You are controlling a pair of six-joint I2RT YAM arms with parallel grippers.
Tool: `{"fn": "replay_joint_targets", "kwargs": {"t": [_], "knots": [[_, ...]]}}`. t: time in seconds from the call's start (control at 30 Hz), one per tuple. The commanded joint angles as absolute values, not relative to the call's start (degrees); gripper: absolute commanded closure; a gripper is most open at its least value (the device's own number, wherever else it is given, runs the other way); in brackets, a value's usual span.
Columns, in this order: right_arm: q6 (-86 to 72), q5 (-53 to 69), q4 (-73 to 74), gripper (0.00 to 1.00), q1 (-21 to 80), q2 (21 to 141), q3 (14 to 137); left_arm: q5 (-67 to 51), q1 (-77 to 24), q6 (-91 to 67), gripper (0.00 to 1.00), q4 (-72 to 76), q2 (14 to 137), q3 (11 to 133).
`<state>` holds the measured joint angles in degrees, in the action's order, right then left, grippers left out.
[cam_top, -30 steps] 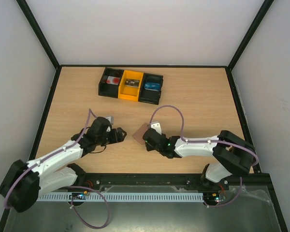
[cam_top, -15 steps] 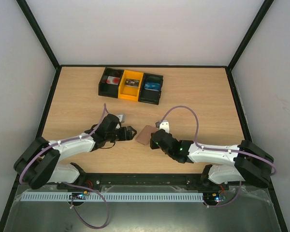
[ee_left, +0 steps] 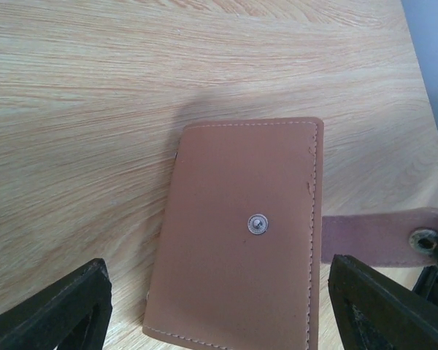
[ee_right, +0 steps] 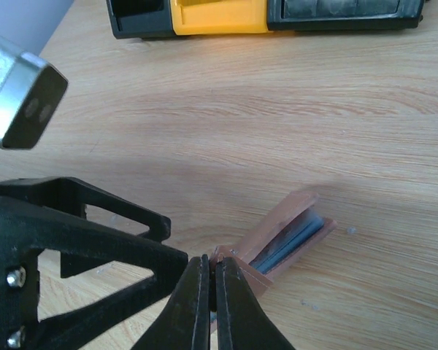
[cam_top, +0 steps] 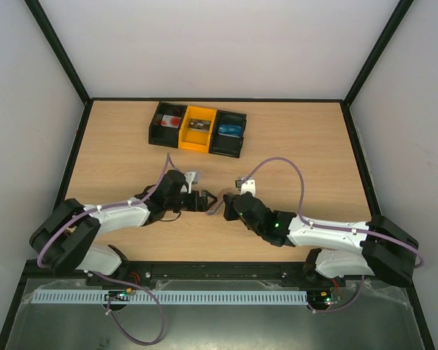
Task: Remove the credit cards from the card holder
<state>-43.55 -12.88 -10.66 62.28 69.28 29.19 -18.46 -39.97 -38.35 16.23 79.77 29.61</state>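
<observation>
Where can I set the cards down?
Free: the table right of the bins, up to its right edge, and the strip between bins and card holder. Crowded: centre, where left end effector and right end effector flank it.

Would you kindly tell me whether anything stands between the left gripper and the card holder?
Nothing visible does. The left gripper, jaws open, faces the card holder, with only the table between them. The right gripper is shut on the holder's strap, off to one side.

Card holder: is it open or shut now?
Partly open. The card holder gapes at one side, with blue edges showing inside; its strap is off the stud.
</observation>
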Motion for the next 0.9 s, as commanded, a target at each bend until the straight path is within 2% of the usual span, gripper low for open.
{"fn": "replay_joint_targets", "kwargs": {"t": [0.0,0.4,0.57,0.87], "knots": [[-43.3,-15.6,-14.0,0.98,62.5,67.4,29.8,-21.7,-40.2,-36.6,0.18,18.7,81.1,30.7],[-43.3,-17.8,-12.5,0.98,62.2,67.1,29.5,-19.7,-40.3,-34.3,0.18,16.8,83.1,31.1],[-44.5,-19.9,-9.7,0.98,62.1,64.5,27.9,-19.1,-40.4,-34.2,0.21,17.0,84.2,31.1],[-53.9,-25.5,-1.8,0.98,60.9,60.4,21.3,-17.6,-40.5,-36.5,0.25,19.0,83.6,28.8]]}}
